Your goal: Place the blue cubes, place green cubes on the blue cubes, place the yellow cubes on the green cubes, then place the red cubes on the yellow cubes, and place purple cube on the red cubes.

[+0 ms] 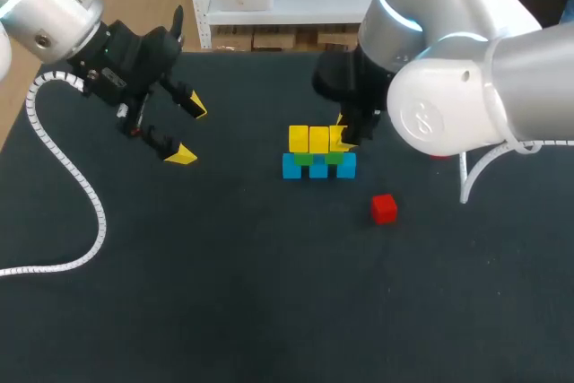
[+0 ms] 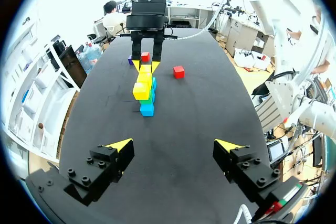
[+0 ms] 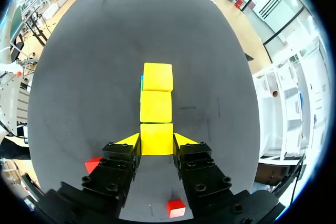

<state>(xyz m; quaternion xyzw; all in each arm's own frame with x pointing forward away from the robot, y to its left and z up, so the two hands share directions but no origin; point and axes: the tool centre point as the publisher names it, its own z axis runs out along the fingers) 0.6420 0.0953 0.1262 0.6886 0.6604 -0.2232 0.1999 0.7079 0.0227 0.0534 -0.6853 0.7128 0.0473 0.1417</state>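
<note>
Mid-table stands a stack: a row of blue cubes (image 1: 317, 168), green cubes (image 1: 314, 158) on them, yellow cubes (image 1: 308, 139) on top. My right gripper (image 1: 345, 136) is shut on the yellow cube (image 3: 156, 138) at the row's right end, level with the other two yellow cubes (image 3: 156, 106). The wrist view shows this gripper (image 3: 156, 140) with a finger on each side of the cube. My left gripper (image 1: 190, 131) hangs open and holds nothing, well left of the stack. From its gripper (image 2: 174, 146) the stack (image 2: 144, 95) lies straight ahead.
One red cube (image 1: 384, 208) lies loose in front of the stack to the right. Another red cube (image 2: 145, 56) and a purple cube (image 2: 130, 60) lie beyond the stack, near my right arm. A white cable (image 1: 85, 204) trails across the table's left side.
</note>
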